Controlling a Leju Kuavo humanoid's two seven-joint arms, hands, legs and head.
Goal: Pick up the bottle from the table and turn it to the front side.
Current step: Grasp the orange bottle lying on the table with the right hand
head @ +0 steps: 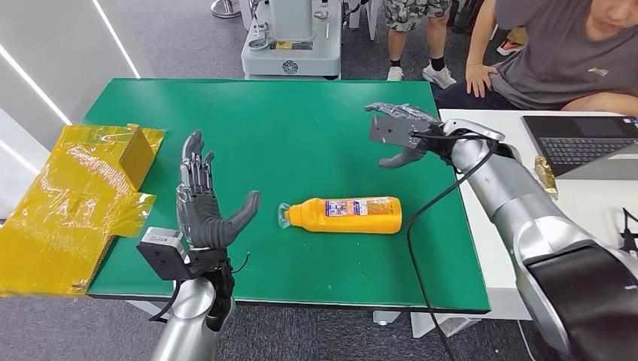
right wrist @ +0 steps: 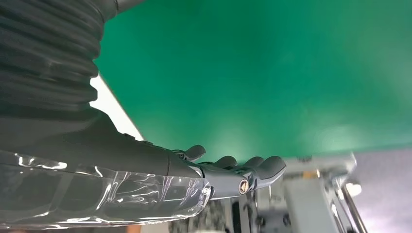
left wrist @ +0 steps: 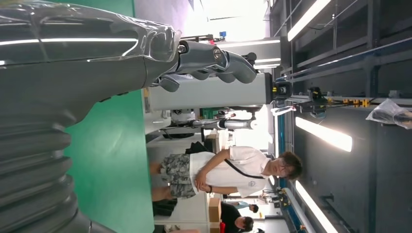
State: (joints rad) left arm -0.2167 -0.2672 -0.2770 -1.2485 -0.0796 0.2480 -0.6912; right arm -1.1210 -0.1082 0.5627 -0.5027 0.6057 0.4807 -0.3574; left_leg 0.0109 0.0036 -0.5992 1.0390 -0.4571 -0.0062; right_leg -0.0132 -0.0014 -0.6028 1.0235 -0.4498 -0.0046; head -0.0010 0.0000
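Observation:
An orange bottle with a printed label and a clear cap lies on its side on the green table, cap toward my left. My left hand stands upright and open just left of the cap, thumb toward the bottle, not touching it. My right hand hovers open above the table's right edge, behind and to the right of the bottle, holding nothing. The left wrist view has my left hand's fingers spread. In the right wrist view my right hand's fingers stretch out over the green surface.
A cardboard box covered in yellow tape lies over the table's left edge. A white table with a laptop stands to the right, a person seated behind it. A machine base and another person's legs are beyond the far edge.

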